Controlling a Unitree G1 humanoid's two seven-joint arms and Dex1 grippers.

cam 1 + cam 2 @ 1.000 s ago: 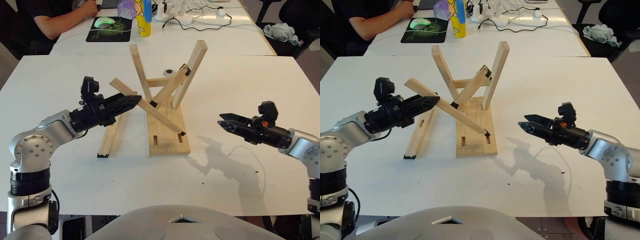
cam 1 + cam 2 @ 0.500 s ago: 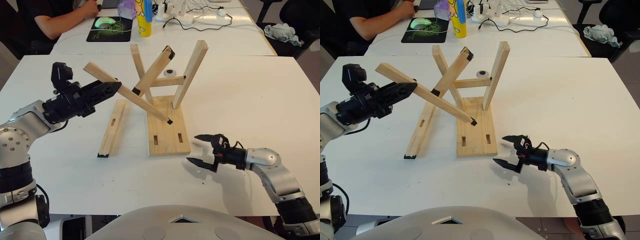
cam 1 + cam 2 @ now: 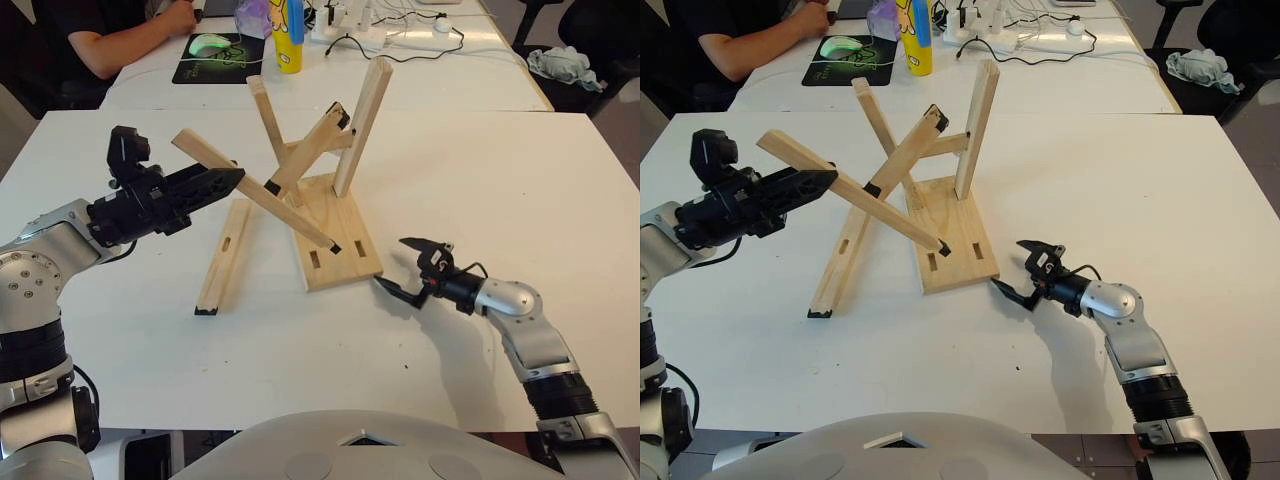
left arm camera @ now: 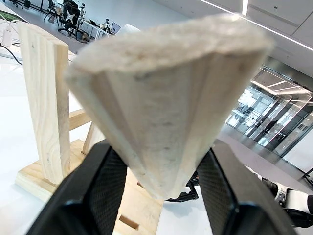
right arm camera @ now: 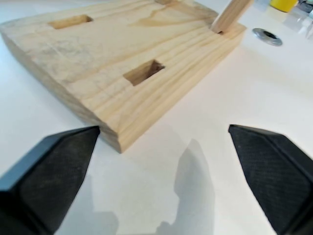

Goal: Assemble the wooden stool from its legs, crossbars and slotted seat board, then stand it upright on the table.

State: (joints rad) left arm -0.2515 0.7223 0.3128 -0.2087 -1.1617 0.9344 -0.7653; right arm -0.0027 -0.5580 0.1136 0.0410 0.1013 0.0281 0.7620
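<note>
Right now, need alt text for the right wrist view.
The right gripper is open, its two black fingers spread either side of the near corner of a pale wooden seat board lying on a white table. The board has empty rectangular slots, and a wooden leg stands in its far end.

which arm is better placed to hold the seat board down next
Right, probably. The right gripper is open and sits low by the near corner of the seat board on the table. The left gripper is shut on a raised leg.
</note>
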